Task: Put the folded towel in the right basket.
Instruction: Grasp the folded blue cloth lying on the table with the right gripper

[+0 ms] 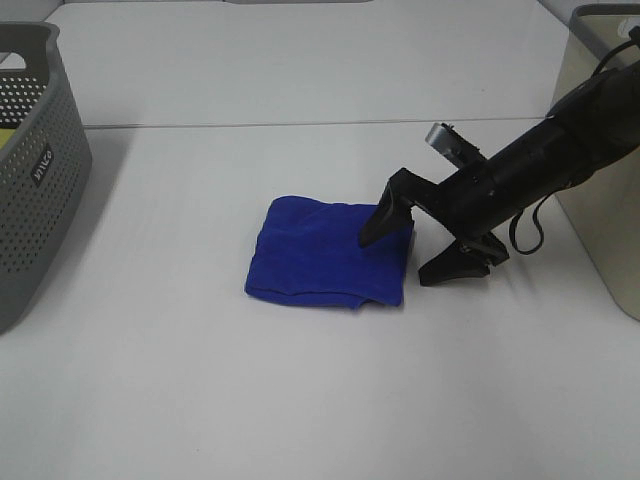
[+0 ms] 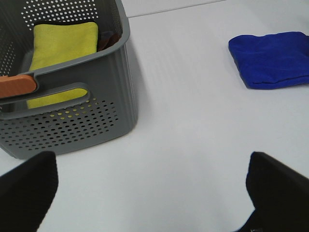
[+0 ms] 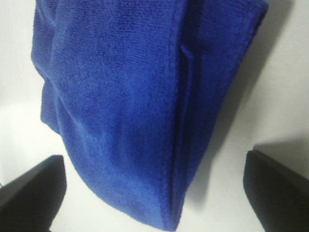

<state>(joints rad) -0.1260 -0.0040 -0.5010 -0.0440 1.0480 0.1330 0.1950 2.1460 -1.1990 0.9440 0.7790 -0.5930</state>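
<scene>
Lying flat on the white table (image 1: 200, 380), the folded blue towel (image 1: 320, 265) is found directly beneath the right claw (image 1: 400, 258), outside both baskets. The right claw is recorded as spread wide, with nothing gripped. One finger (image 1: 380, 222) is set over the towel's top surface close to its edge, and the other finger (image 1: 455, 265) is placed past that edge, low over bare table. Whether either fingertip is pressed against cloth or table cannot be told. In the right wrist view the towel (image 3: 135, 96) is seen filling the span between the two fingers. The cream-coloured right basket (image 1: 600, 240) is located behind the right claw, alongside its arm and well apart from the towel. The left claw (image 2: 153, 193) is likewise noted as wide open and empty, held above bare table, with the towel well ahead of it. A grey perforated basket (image 2: 96, 96) is placed near the left claw, with a folded yellow cloth (image 2: 63, 43) inside.
</scene>
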